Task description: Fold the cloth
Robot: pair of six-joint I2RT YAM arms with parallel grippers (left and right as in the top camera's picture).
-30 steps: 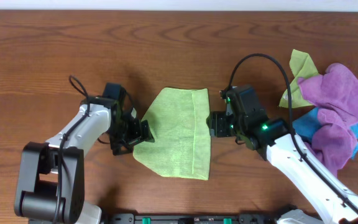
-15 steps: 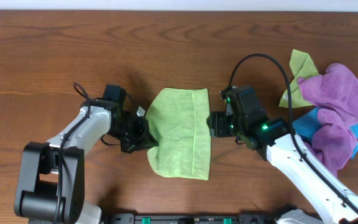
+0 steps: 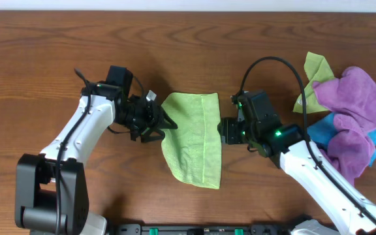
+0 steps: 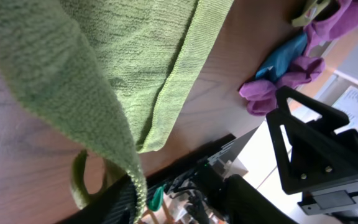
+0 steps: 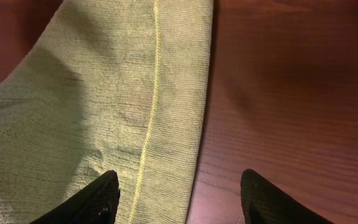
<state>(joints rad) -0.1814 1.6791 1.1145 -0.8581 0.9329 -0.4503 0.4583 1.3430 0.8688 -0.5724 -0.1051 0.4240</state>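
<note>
Since the earlier frame the left claw (image 3: 156, 124) has travelled up and inward from the near-left corner of the cloth (image 3: 191, 140). That corner has gone with it, so the lime-green footprint is now narrower and tapers toward its near edge. The right arm has not shifted. The cloth lies mid-counter (image 3: 57, 52) between the two arms, with a stitched hem band along its right side. In the left wrist view a raised fold hangs close to the lens and runs down onto the lower-left finger (image 4: 107, 208). The two fingers appear well apart there, but whether any fabric is nipped cannot be told (the fold hides the contact). The right claw (image 3: 226, 129) is spread at the cloth's right edge, one finger over the hem and the other over bare wood. A heap of purple cloths (image 3: 351, 98) with a blue cloth (image 3: 320, 134) sits at the right end, well apart from the work.
</note>
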